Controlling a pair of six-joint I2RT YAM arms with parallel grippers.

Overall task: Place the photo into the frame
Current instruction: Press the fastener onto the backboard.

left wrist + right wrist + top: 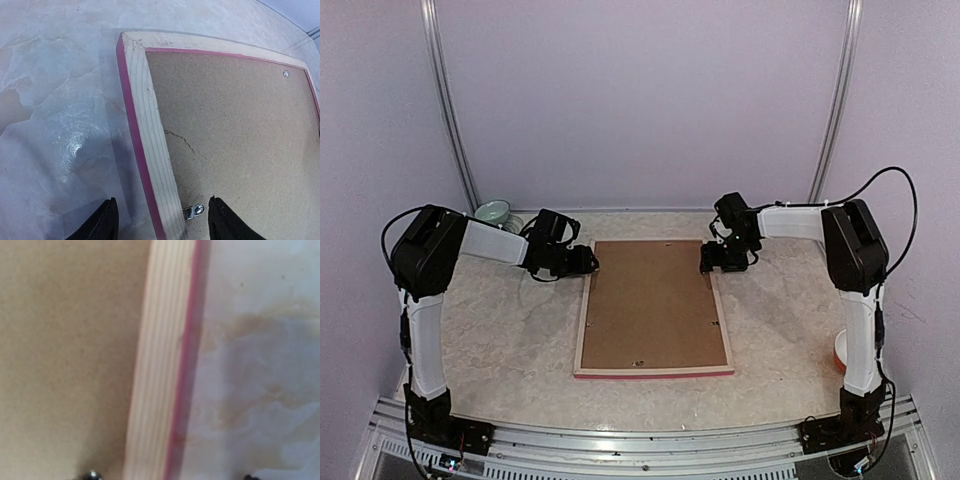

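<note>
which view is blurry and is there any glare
Right wrist: soft throughout, the pale wooden picture frame with a pink edge looks smeared; left wrist: sharp, a bright glare patch on the marbled tabletop; top external: clear, evenly lit.

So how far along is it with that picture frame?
The pink-edged wooden frame lies face down, brown backing board seated inside. The left pincer and right pincer, both open, straddle its side rails, gripping nothing. No photo shows; whether it's already underneath, I can't tell.

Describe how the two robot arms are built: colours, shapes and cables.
The left arm and right arm match: white tube-like links between chunky black joint housings, on black bases. A thin black cable loops off each shoulder. The jaws are black and tapered.
</note>
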